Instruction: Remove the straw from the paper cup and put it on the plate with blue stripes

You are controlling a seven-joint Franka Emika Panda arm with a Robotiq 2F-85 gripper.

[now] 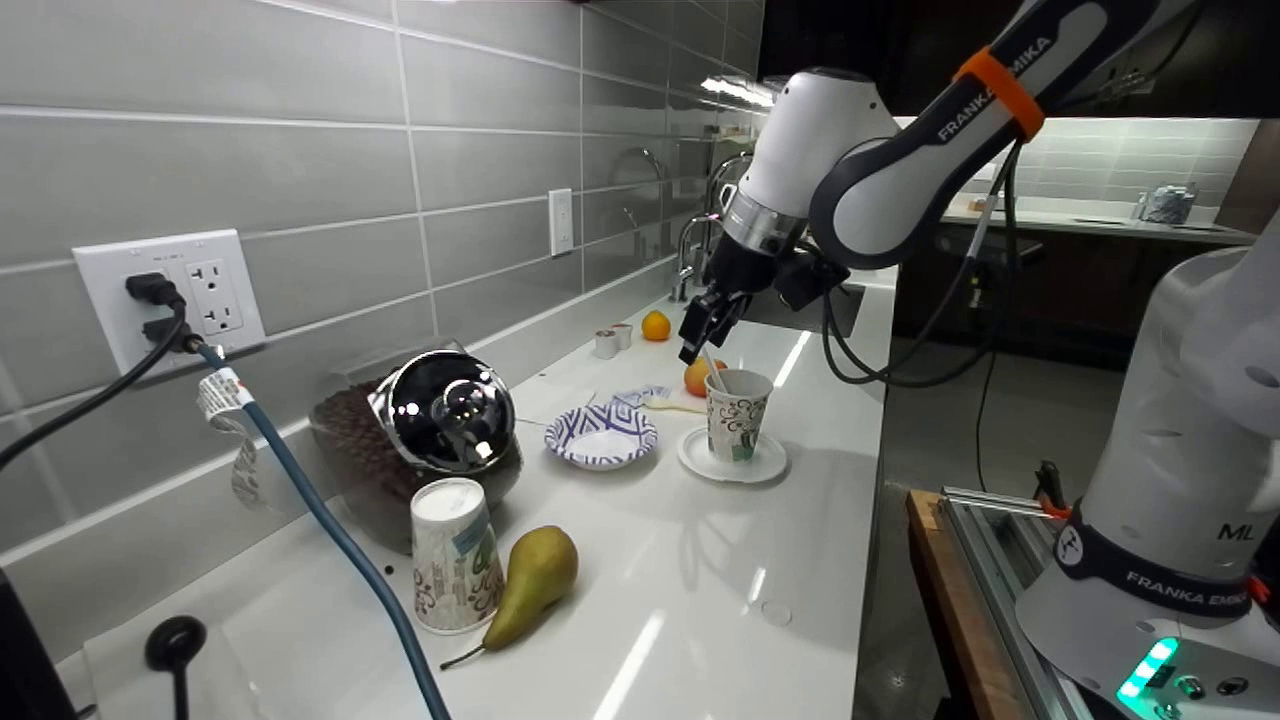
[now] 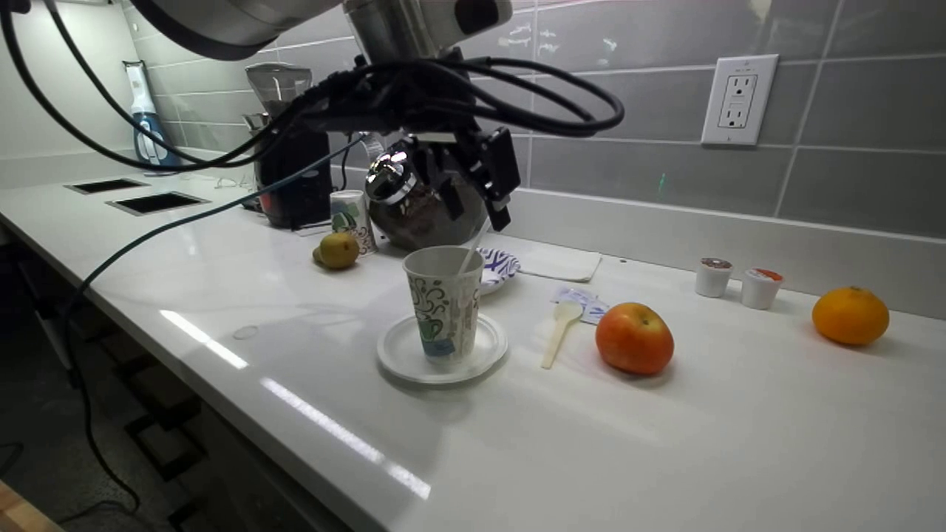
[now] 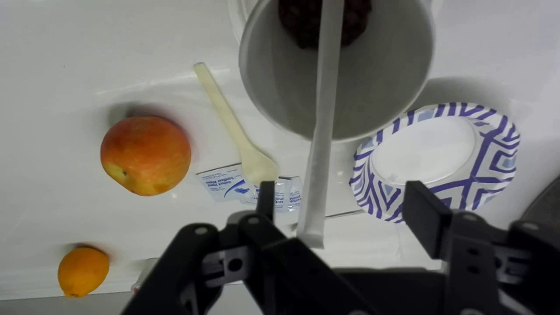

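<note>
Nearest the wrist camera, the black Robotiq gripper [image 3: 341,205] spreads its two fingers well apart and holds nothing; the upper end of a whitish translucent drinking straw [image 3: 326,109] shows in the gap, with visible space on both sides, closer to the finger on the side of the red-orange apple [image 3: 146,155]; lower down, the straw goes into a white paper cup [image 2: 442,295] printed with brown swirls, tilting out over the rim; dark reddish-brown lumps [image 3: 302,26], too blurred to name, lie in the bottom of that cup, which stands upright on a plain white saucer [image 2: 399,355]. Near the saucer, but apart from it, sits the plate with blue stripes [image 3: 422,151] on the same white counter [image 2: 709,436]; a cream spoon [image 3: 223,113] lies between cup and apple, its bowl overlapping hand-wipe sachets [image 3: 221,181]; two small single-serve pods [image 2: 713,281] stand near the tiled wall [image 2: 635,162], with an orange [image 2: 850,316] near them; in an exterior view a green pear [image 1: 540,575] lies just beside an upturned paper cup [image 1: 450,560], and a large clear jar [image 1: 380,470] with a shiny silver lid [image 1: 455,405] sits behind the two, brown beans [image 1: 345,425] showing through its side; a black scoop [image 1: 175,640] and a blue cable [image 1: 330,525] show in the foreground of that view.
</note>
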